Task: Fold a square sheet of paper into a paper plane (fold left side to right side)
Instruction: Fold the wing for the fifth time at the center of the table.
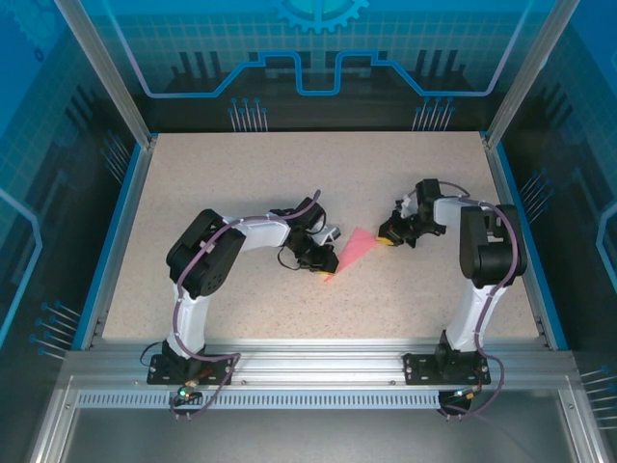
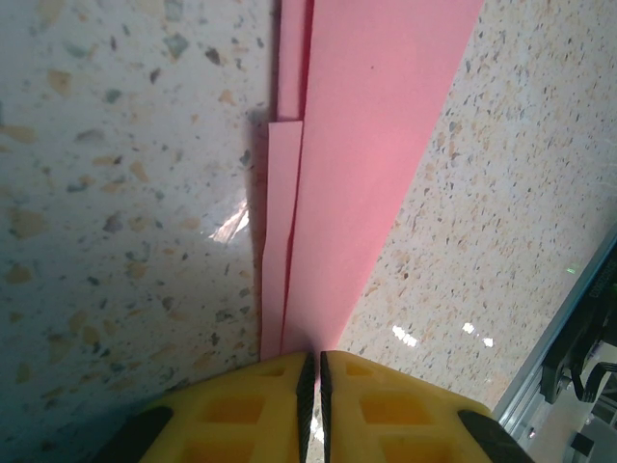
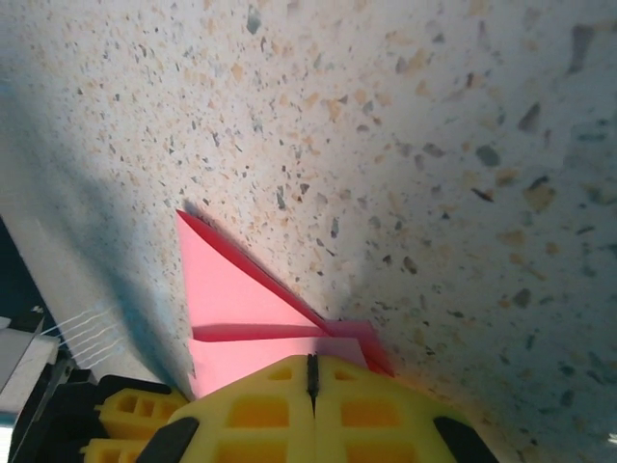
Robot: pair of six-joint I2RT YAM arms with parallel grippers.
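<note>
From above, both hands are too small for us to read their grips. The slim pink-red folded paper plane (image 1: 355,251) (image 2: 357,174) (image 3: 241,309) lies near the middle of the speckled counter (image 1: 241,174), slightly toward its near edge, stretched between the hands. The left wrist view shows the left hand (image 1: 328,268) (image 2: 313,371) clenched on the plane's narrow tip. The right hand (image 1: 388,235) (image 3: 310,371) is clenched at the wide end, which its fingers partly cover; we cannot tell whether it pinches the plane or merely presses on it.

Black-and-white arms (image 1: 207,258) carry purple cables (image 1: 179,289), yellow tool fingers (image 2: 241,415).
</note>
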